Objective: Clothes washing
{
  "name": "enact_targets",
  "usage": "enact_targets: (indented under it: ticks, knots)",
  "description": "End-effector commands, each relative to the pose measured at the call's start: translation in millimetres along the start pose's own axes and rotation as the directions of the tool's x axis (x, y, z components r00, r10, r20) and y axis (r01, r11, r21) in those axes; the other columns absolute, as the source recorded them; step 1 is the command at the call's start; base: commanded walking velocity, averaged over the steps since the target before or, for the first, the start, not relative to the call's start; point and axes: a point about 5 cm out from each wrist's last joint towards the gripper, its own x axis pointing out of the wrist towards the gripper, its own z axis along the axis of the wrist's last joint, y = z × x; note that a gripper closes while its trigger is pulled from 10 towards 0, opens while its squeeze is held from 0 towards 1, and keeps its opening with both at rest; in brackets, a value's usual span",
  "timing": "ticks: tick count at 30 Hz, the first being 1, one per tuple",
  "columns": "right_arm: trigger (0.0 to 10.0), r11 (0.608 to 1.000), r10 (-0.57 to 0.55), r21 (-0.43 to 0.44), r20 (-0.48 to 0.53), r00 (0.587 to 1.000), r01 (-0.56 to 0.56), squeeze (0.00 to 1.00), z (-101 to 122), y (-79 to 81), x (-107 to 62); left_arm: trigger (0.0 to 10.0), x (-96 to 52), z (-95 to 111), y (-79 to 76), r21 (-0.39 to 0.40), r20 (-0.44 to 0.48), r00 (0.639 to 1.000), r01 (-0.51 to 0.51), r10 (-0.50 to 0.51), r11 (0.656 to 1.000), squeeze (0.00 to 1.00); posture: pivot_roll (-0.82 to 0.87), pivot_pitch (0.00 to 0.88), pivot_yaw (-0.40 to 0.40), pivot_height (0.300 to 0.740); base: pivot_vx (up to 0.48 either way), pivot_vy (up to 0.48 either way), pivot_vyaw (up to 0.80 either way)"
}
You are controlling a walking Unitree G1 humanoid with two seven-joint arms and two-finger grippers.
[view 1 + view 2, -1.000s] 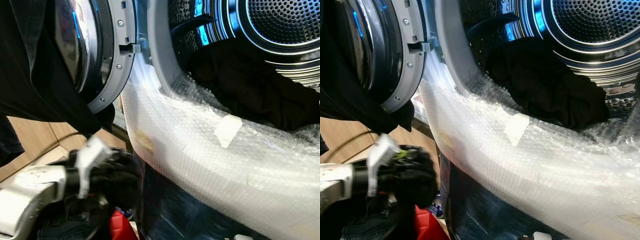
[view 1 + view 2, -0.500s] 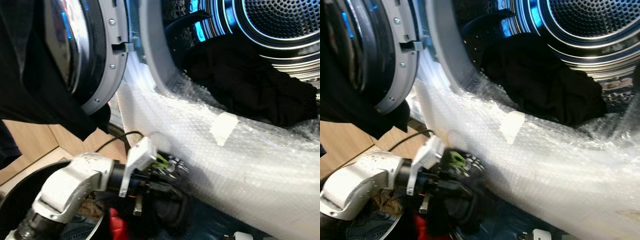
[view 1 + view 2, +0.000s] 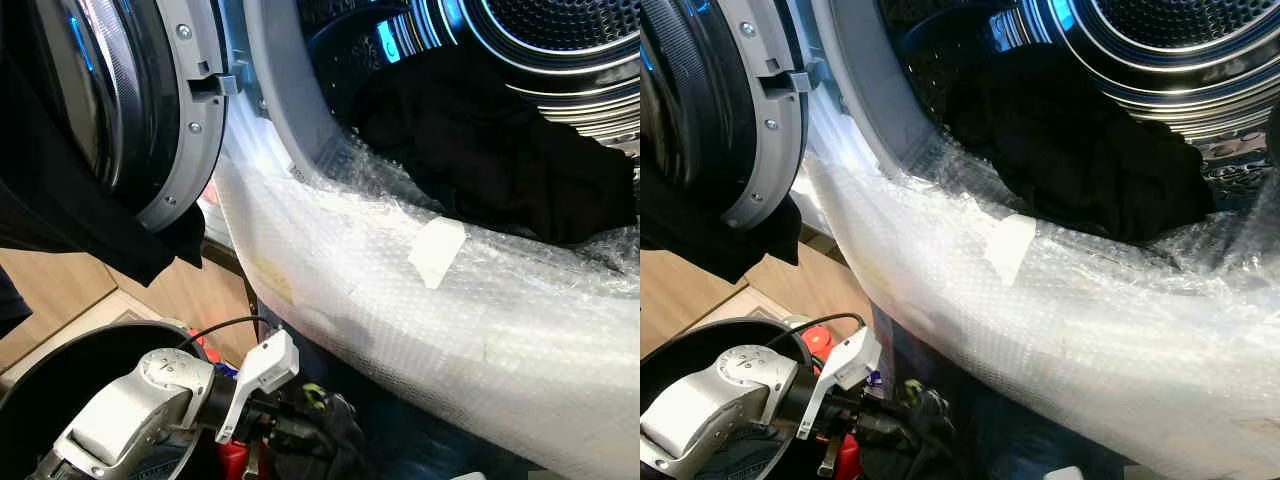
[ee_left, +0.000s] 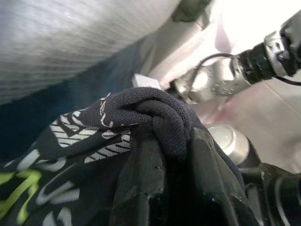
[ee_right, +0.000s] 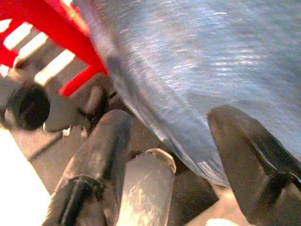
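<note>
Left gripper [image 4: 171, 155] clamped on a dark knit garment with white and lime markings [image 4: 117, 127], low beside the round black laundry basket [image 3: 60, 365], beneath the bubble-wrapped rim [image 3: 420, 300] of the open front-loading washer. Black clothing [image 3: 490, 150] heaped inside the perforated steel drum [image 3: 560, 30]. Right gripper [image 5: 188, 141] spread apart near the machine's blue plastic-wrapped front and a red plastic crate [image 5: 51, 33].

I see light wood-look upright panels at lower left, with pale floor at their foot. Bright light washes out the gap [image 3: 245, 150] beside the machine opening. Blue light [image 3: 385, 40] glints off the metal behind. No walls or windows visible.
</note>
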Motion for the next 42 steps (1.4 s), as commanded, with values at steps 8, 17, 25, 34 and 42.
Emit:
enact_targets:
  ticks: [8,17,25,34,42]
  knots:
    - [10.0,0.869,0.449,-0.264,0.066,0.891,-0.419,0.0,14,12.2,-21.1,0.0,-7.9,-16,6.5,-0.027,-0.039,0.994,-0.107,0.106,0.994,0.0,-0.03,0.093,0.021,0.74,0.0,0.0,0.0]
    - [10.0,0.76,0.617,-0.363,0.144,0.774,-0.538,0.17,46,5.4,-64.6,0.0,-2.7,-25,11.0,-0.059,-0.067,0.989,-0.134,0.13,0.989,0.0,-0.03,0.07,0.038,0.74,0.0,0.0,0.0]
    - [10.0,0.747,0.659,-0.378,0.314,0.684,-0.546,1.0,81,6.2,-105.7,0.0,7.7,-25,2.8,-0.066,-0.065,0.993,-0.098,0.094,0.993,0.0,-0.03,0.07,0.047,0.74,0.0,0.0,0.0]
    - [10.0,0.67,0.725,-0.415,0.187,0.663,-0.616,1.0,79,25.3,-121.4,0.0,39.7,-19,3.4,-0.059,-0.018,0.997,-0.08,0.079,0.995,0.0,-0.05,0.058,0.037,0.74,0.0,0.0,0.0]
    - [10.0,0.766,0.631,-0.37,0.277,0.725,-0.526,1.0,86,39.1,-103.0,0.0,55.8,-12,-10.4,-0.076,0.032,0.999,-0.004,0.007,0.997,0.0,-0.06,0.0,0.035,0.74,0.0,0.0,0.0]
